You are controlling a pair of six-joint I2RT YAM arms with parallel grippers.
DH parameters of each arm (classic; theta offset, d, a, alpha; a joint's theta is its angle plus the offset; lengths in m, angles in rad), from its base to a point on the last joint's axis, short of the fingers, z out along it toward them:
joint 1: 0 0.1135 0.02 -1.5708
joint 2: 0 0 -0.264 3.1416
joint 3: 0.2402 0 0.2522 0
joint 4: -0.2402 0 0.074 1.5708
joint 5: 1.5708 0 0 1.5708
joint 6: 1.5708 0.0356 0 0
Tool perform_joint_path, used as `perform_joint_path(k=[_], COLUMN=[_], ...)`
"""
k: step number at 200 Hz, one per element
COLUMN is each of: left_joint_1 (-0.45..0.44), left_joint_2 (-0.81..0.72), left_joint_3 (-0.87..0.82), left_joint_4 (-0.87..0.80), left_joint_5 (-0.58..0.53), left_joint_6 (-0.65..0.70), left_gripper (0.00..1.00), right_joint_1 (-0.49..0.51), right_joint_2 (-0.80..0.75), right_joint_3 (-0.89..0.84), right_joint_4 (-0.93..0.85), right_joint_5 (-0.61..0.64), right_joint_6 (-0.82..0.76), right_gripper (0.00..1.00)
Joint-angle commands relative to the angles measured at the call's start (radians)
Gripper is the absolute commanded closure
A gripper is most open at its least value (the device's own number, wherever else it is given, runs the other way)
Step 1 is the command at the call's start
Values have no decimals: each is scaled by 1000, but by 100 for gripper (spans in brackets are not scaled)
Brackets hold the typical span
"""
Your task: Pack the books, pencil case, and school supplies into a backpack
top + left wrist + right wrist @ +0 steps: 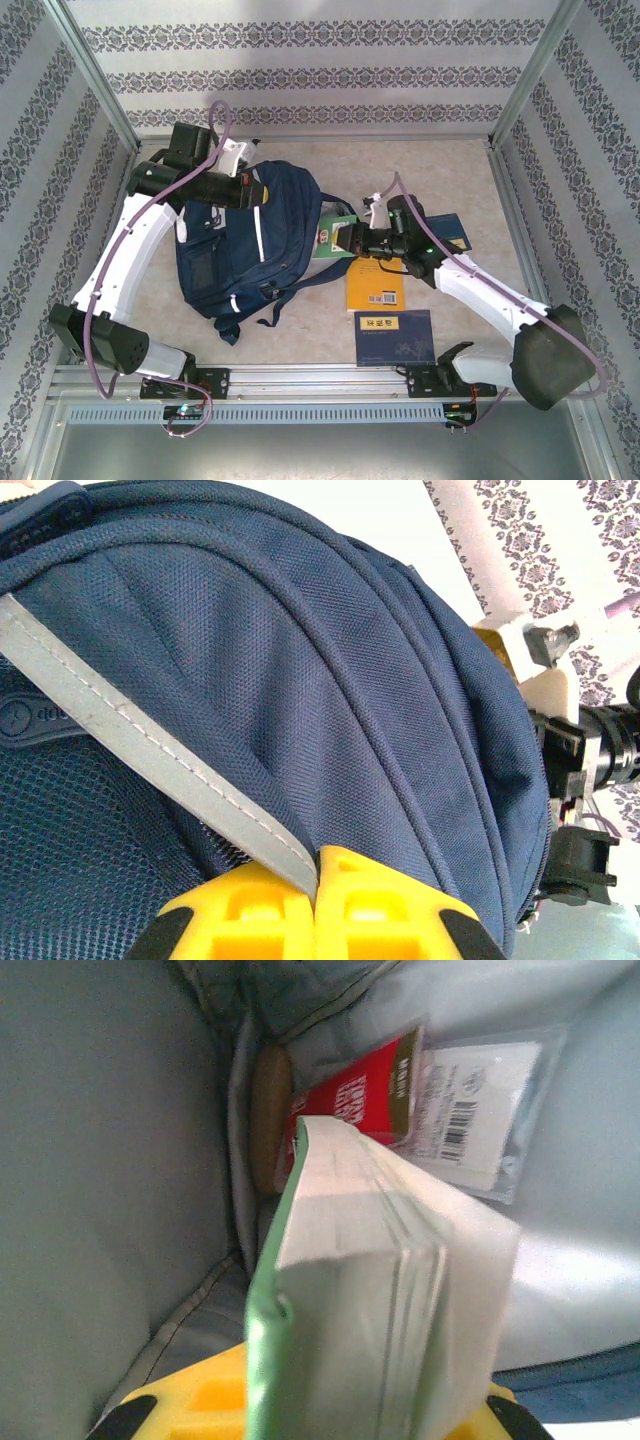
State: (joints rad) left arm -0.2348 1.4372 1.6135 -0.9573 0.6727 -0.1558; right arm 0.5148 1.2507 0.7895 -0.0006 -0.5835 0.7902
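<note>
Left gripper (318, 880): pinched shut on backpack (300, 680) fabric, lower centre.
Right gripper (350, 1400): narrow, clamping green booklet (340, 1260).
Handling: booklet light, floppy; probably best held near the spine.

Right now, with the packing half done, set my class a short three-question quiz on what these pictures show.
1. True or false: the orange-yellow book lies on the table, outside the backpack.
2. What do the right jaws hold? A) the green booklet B) a navy book C) nothing
3. How many navy books lie on the table?
Key: 1 true; 2 A; 3 two.
</note>
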Motion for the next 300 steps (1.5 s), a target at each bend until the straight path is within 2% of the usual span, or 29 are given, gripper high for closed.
perform_joint_path(k=[1, 38, 116, 149, 181, 221, 276, 300], left_joint_1=[2, 2, 2, 21, 112, 160, 160, 160], left_joint_2=[-25, 66, 213, 218, 171, 176, 182, 187], left_joint_3=[43, 145, 289, 258, 146, 114, 117, 123], left_joint_4=[154, 204, 242, 248, 403, 497, 530, 537], left_joint_5=[68, 40, -49, -33, 125, 262, 340, 358], left_joint_6=[30, 32, 90, 103, -13, -74, -80, -91], left_gripper=[100, 100, 100, 100, 100, 100, 100, 100], right_joint_1=[80, 224, 401, 393, 306, 181, 84, 77], right_joint_2=[38, 142, 426, 506, 445, 407, 472, 500], right_joint_3=[54, 152, 370, 448, 343, 187, 188, 219], right_joint_4=[80, 94, 160, 190, 191, 353, 514, 538], right_joint_5=[1, 94, 304, 319, 361, 218, -40, -91], right_joint_6=[17, 45, 216, 232, 235, 235, 229, 246], right_gripper=[100, 100, 100, 100, 100, 100, 100, 100])
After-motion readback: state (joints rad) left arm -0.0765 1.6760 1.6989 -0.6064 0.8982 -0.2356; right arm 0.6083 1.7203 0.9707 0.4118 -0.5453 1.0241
